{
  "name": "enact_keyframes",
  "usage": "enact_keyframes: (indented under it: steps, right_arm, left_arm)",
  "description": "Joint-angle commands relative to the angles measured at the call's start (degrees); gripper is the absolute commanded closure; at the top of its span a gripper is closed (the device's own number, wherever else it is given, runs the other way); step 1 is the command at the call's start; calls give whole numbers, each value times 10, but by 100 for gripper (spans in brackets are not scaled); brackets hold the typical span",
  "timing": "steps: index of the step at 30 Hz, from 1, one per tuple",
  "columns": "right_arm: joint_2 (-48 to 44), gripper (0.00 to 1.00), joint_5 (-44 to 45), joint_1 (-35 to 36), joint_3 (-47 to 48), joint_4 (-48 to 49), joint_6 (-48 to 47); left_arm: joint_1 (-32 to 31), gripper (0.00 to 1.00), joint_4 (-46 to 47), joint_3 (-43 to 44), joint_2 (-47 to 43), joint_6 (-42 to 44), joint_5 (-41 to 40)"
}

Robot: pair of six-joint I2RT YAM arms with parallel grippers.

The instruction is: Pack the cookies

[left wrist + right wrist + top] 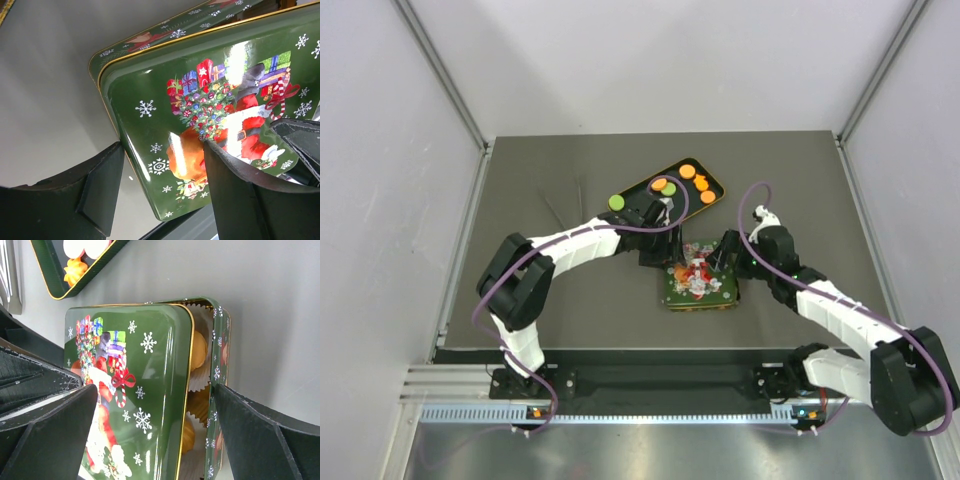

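from above, we see the cookies (659, 184) lying flat on a dark, gold-rimmed tray (638, 192), far of centre on the grey table (590, 315). six discs show, four orange and two green. they are strung loosely along the tray's long axis, which runs from near left to far right. just nearer stands a green christmas tin (700, 298). the left fingers (655, 250) sit at its far left corner and the right fingers (727, 252) at its far right. at this size we cannot tell how wide either pair stands, and the arms hide part of the tin's far edge.

in the left wrist view, the left fingers (107, 190) are spread wide and grip nothing, with a corner of the tin's lid (150, 110) lying between them. the lid, painted with santa and presents, runs off the right edge. a strip of the tin's wall (150, 37) shows beyond it.

in the right wrist view, the right fingers (55, 435) are spread wide, one over the tin's lid and the other at its right wall; we cannot tell whether they touch it. the lid (155, 365) lies shifted left, its long axis running up and down the picture, leaving a strip open along the right. there golden cookies (198, 350) sit in white paper cups (202, 320), half hidden under the lid. at top left the tray (50, 275) is cut off, holding an orange swirled cookie and pale ones that are hard to make out.
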Motion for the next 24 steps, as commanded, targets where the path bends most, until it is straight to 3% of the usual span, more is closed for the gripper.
enact_keyframes:
  steps: [1,10,24]
  right_arm:
    - [-2,0,-66,31,-16,-20,39]
    - [-5,0,-10,29,-9,-47,32]
    - [-3,0,-3,21,-2,-63,11]
  left_arm:
    - [-8,31,44,32,-23,0,30]
    - [-10,30,39,42,-36,-1,27]
    - [-10,29,31,26,-43,5,12]
